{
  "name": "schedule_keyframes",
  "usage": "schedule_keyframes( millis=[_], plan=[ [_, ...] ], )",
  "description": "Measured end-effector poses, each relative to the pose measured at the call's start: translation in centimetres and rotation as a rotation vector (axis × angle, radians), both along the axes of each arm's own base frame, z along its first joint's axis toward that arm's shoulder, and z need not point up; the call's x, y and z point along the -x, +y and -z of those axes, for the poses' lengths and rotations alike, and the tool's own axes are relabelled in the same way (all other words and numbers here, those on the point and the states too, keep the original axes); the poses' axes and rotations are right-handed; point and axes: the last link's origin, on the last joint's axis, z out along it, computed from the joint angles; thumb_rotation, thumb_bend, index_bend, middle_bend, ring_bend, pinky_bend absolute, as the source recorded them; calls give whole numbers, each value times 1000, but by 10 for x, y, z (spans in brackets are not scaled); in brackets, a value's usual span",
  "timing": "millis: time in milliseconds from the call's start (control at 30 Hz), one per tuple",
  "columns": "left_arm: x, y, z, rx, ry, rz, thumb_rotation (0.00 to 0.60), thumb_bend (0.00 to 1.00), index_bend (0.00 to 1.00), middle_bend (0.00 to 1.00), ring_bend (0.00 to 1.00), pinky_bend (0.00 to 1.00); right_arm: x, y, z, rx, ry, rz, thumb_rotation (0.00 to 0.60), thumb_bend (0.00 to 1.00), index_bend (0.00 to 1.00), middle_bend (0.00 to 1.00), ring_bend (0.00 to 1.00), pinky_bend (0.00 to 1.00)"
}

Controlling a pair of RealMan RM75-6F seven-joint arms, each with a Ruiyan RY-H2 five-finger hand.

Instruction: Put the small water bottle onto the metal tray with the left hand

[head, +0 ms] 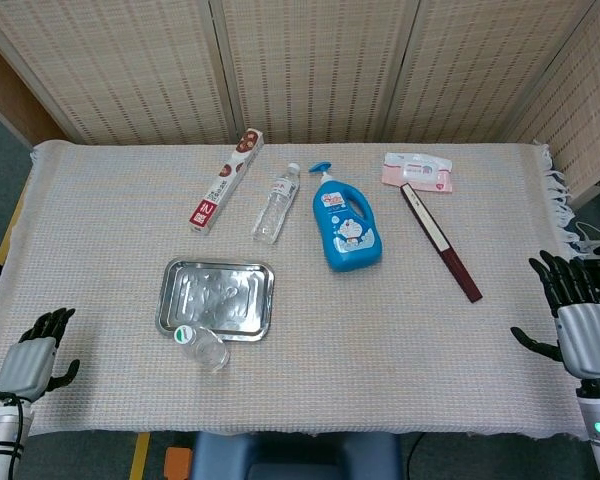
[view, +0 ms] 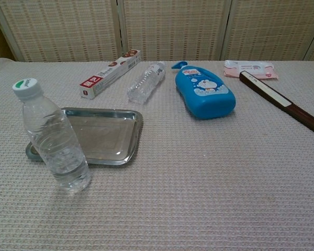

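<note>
Standing upright on the woven cloth (head: 110,210), one small bottle (view: 52,137) of clear ribbed plastic with a green-and-white cap is waiting just at the near edge of the single metal tray (head: 216,299), a shiny rectangle with rounded corners. From my remote seat I am counting two bottles in all: the second, a clear bottle (head: 276,204), is lying on its side farther back between one long box (head: 226,180) and one blue pump bottle (head: 346,223). One pink wipes pack (head: 418,171) and one dark slim strip (head: 440,241) are lying at the right. My left hand (head: 27,361) is hanging at the near left corner, fingers loosely apart, holding nothing; my right hand (head: 576,325) is spreading its fingers wide, empty. Both hands are missing from the chest view, and the strip is cut off there.
</note>
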Motion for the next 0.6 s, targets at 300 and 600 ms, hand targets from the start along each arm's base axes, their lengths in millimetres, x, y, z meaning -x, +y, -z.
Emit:
schedule_keyframes(
  millis=[300, 600],
  plan=[
    [-44, 6, -1, 79, -169, 6, 600, 379, 0, 0, 0, 159, -1, 0, -8, -15, -37, 0, 600, 59, 55, 0, 0, 31],
    [-60, -2, 11, 118, -440, -46, 600, 380, 0, 0, 0, 144, -1, -4, -20, 81, -70, -76, 600, 60, 38, 0, 0, 31]
  ],
)
